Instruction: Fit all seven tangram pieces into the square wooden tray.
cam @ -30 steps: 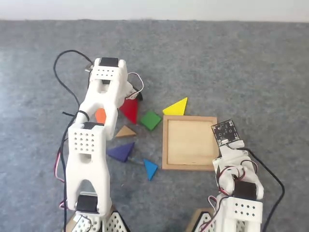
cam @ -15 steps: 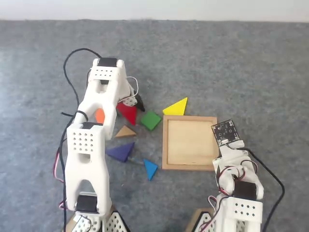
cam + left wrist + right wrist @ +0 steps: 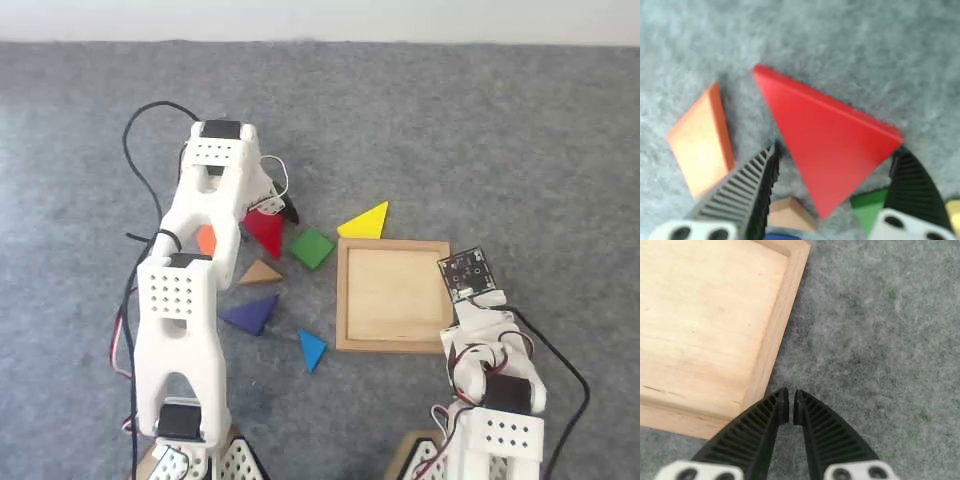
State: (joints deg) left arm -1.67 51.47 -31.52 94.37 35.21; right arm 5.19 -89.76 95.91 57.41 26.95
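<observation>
My left jaws stand open over the red triangle (image 3: pixel 827 150), one side in the gap between it and the orange piece (image 3: pixel 700 142), the other at the red triangle's far corner. They straddle it, but I cannot tell whether either side touches the wood yet.

My right jaws are closed on nothing, tips almost meeting. They hang over the grey counter (image 3: pixel 500 150) just beside the outer rim of the square wooden tray (image 3: pixel 777 335), near one of its corners.

All seven pieces lie on the counter outside the tray. In the high view the green square (image 3: pixel 312 249) sits just beside the red triangle, between it and the tray's rim. The yellow triangle (image 3: pixel 365 222) lies right along the tray's far edge. The tan triangle (image 3: pixel 261 272) is near the red one, on the side towards my base, and the purple triangle (image 3: pixel 250 314) lies closer to my base still. The blue triangle (image 3: pixel 312 349) rests near the tray's near left corner, apart from it.
</observation>
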